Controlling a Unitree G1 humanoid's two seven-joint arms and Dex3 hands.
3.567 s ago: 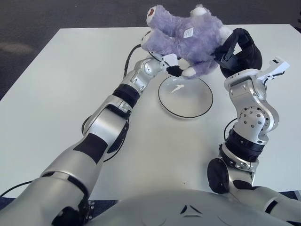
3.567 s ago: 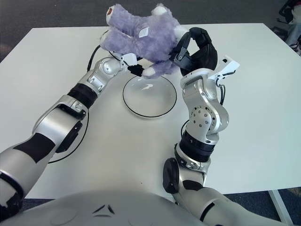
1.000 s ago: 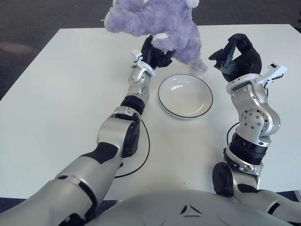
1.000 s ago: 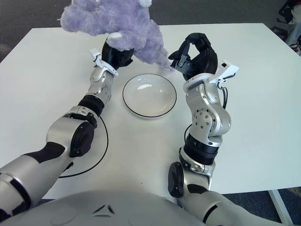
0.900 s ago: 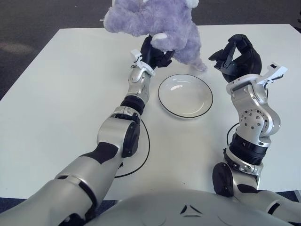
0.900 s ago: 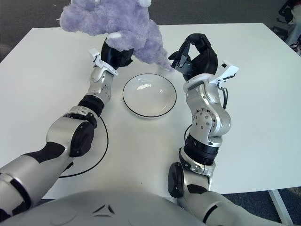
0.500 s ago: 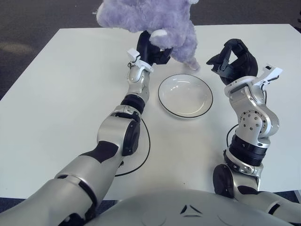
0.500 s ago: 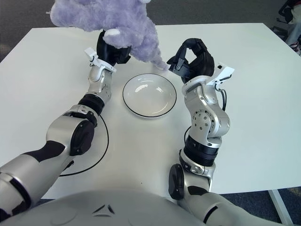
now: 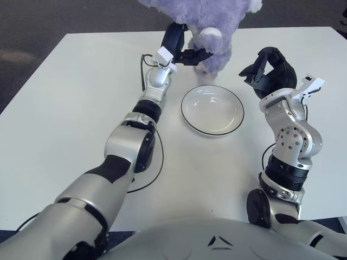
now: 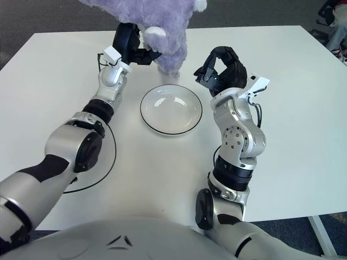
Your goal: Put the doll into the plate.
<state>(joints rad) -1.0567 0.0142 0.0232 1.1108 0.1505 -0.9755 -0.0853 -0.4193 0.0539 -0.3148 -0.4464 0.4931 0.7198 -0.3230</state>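
Observation:
A fluffy purple doll (image 9: 209, 21) hangs in the air above the far rim of the plate, its upper part cut off by the top edge of the view. My left hand (image 9: 184, 46) is shut on the doll's underside, behind and left of the plate. The white plate (image 9: 212, 109) with a dark rim lies on the table with nothing in it. My right hand (image 9: 268, 70) is raised to the right of the plate, fingers curled and holding nothing, apart from the doll.
The white table (image 9: 70, 108) reaches to dark floor at the back. A black cable (image 9: 154, 173) loops on the table beside my left forearm. My right forearm (image 9: 287, 146) stands upright to the right of the plate.
My left hand has lifted the doll higher above the far rim of the plate. The right hand has stayed beside the plate without the doll.

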